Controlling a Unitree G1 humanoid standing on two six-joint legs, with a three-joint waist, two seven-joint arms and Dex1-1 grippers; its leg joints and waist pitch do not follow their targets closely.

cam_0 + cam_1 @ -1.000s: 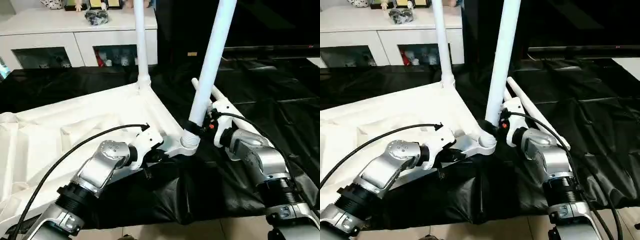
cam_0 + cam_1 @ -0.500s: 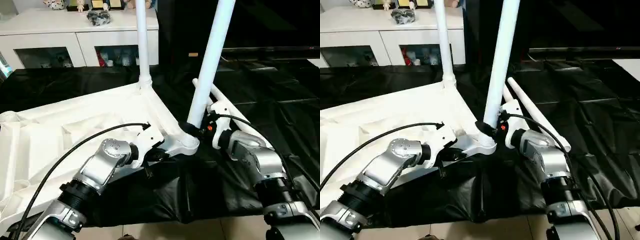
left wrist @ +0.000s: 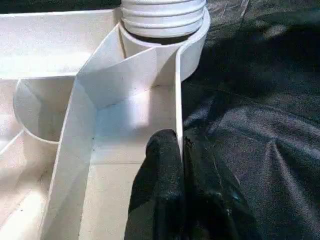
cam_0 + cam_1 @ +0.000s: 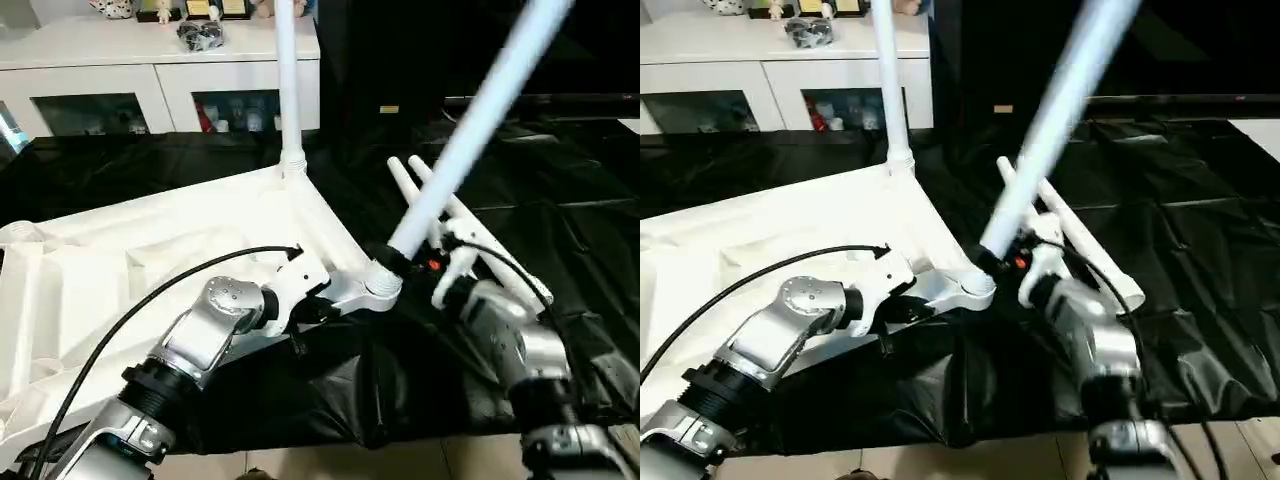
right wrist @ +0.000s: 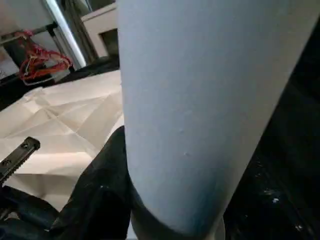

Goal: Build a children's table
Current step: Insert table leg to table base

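Black sheet over work table, white cabinet behind. Tabletop lies upside down on sheet, sockets up so legs can enter from above. Far leg upright in its socket. Left gripper clenched on rim beside near corner socket, likely bracing top. Right gripper grasps second leg low down, foot at socket, shaft leaning right: judged not seated. Two spare legs lie on sheet just beyond.
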